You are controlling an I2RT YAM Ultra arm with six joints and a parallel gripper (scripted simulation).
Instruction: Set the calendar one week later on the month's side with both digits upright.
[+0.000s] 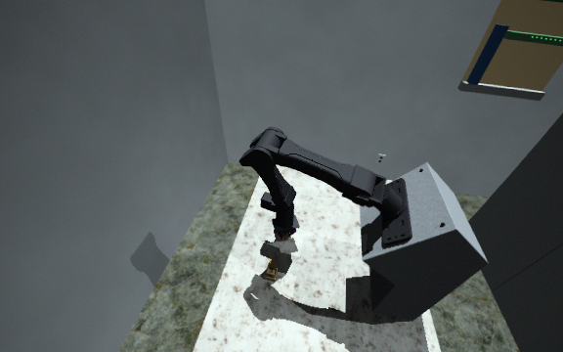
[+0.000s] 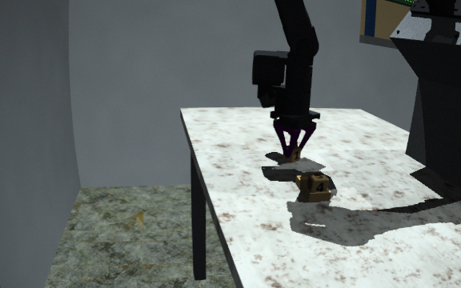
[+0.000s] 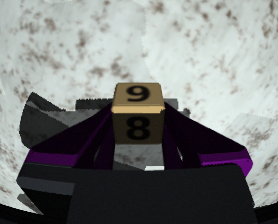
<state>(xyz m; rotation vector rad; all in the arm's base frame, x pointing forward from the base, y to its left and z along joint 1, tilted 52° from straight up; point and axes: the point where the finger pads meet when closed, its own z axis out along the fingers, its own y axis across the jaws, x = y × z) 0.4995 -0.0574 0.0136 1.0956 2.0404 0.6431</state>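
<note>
My gripper (image 2: 293,154) points straight down over the table and is shut on a wooden digit cube (image 3: 137,116). In the wrist view the cube shows a 9 on the far face and an 8 on the face toward the camera; in the exterior view its side shows a 1 (image 2: 294,154). The cube rests at or just above the table. The wooden tray (image 2: 315,193) stands a little in front of it, holding the other cube (image 2: 319,183) with a 4 facing the camera. In the top view the gripper (image 1: 283,238) is above the tray (image 1: 273,265).
The arm's grey pedestal (image 1: 420,240) stands at the right of the table. The table's left edge (image 2: 204,176) is near the tray. Walls close in on the left and back.
</note>
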